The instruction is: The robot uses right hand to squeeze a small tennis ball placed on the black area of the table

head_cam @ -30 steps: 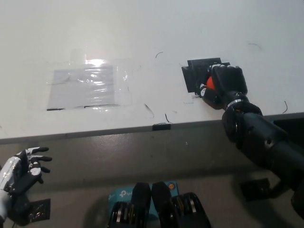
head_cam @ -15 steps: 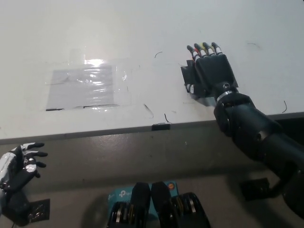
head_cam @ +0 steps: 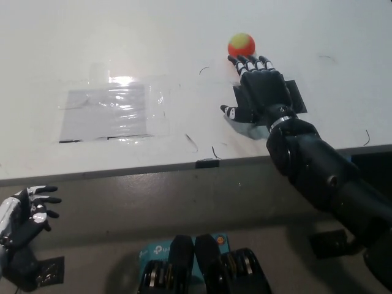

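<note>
Partial "tp" lettering on the teal box [head_cam: 154, 252] below.

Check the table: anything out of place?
Yes. The ball sits on the white table, beyond the black patch, just past the open right hand. The left hand rests below the table edge.

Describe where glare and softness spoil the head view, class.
Head view: bright glare sits on the taped plastic sheet on the white table; the ball looks soft-edged beyond the open right hand; the left hand at lower left is dim.
</note>
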Available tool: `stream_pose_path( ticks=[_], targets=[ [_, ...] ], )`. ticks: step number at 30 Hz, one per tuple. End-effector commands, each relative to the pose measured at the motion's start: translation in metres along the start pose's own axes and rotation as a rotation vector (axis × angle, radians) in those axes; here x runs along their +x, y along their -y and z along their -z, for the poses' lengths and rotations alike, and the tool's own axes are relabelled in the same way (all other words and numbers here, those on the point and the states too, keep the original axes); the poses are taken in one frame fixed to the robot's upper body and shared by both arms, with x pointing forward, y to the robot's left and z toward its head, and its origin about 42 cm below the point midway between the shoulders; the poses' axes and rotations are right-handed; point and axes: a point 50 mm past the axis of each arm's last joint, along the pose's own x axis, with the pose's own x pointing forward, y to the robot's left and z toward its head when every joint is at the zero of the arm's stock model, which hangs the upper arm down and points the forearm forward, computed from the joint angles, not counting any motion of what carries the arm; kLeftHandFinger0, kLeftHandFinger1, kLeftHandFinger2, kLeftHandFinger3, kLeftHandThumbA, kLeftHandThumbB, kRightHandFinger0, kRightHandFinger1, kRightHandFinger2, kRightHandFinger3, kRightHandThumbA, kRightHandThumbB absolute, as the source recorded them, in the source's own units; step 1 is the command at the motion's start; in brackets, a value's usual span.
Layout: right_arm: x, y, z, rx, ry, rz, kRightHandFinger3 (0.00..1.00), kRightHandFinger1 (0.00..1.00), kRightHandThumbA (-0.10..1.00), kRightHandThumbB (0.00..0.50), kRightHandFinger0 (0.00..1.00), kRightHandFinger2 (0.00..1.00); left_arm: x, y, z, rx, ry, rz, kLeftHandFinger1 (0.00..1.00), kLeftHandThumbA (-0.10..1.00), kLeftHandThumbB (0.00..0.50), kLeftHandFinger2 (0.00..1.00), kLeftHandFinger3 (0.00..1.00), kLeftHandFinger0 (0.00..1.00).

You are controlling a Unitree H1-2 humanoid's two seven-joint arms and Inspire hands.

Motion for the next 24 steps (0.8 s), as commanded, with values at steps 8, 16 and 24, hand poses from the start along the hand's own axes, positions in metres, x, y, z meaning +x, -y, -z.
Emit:
stream_pose_path(
  ticks=[8,16,24],
  targets=[
    [-0.05,0.109,-0.015,0.131,0.143,0.275,1.0,1.0,0.37,0.226,0.93,1.0,-0.008,-0.009,-0.001,0.013,0.03,-0.024,0.45,0.01,0.155,0.55,0.65,0.36],
    [-0.132,0.147,0.019,0.508,0.158,0.539,0.99,0.9,0.21,0.173,0.55,1.0,-0.011,-0.007,0.001,0.009,0.013,-0.036,0.45,0.01,0.145,0.56,0.68,0.36],
    [-0.184,0.065,0.089,0.872,-0.007,0.567,1.0,0.86,0.13,0.195,0.62,0.99,-0.009,-0.007,0.0,0.013,0.016,-0.029,0.46,0.01,0.15,0.57,0.69,0.37]
  ],
)
